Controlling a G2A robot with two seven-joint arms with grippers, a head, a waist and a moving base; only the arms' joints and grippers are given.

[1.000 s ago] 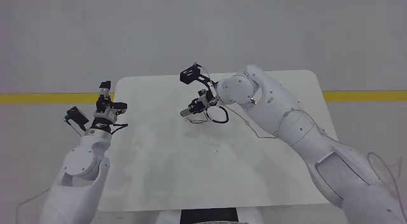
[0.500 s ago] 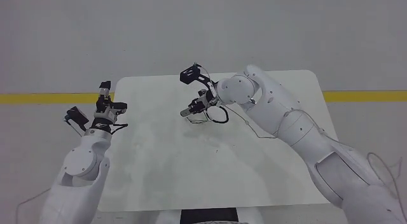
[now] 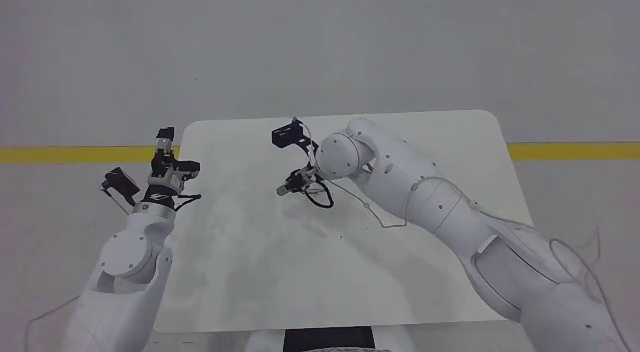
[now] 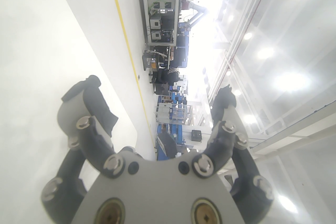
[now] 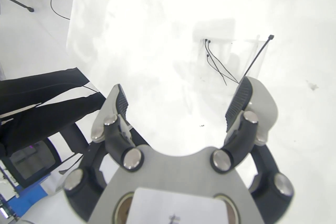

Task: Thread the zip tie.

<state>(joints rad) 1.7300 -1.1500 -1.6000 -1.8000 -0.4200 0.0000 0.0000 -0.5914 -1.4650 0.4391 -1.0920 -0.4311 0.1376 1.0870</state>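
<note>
Zip tie, black, lying on the white bench ahead of the right hand. Its tail runs up to the tip of one finger; contact cannot be told. Three further ties lie near it in a loose bunch beyond the gap between the fingers, apart from them. The right hand, spread wide and holding nothing, hangs over the bench toward 10 o'clock from its centre. The left hand, likewise spread and empty, sits at the bench's 10 o'clock edge.
</note>
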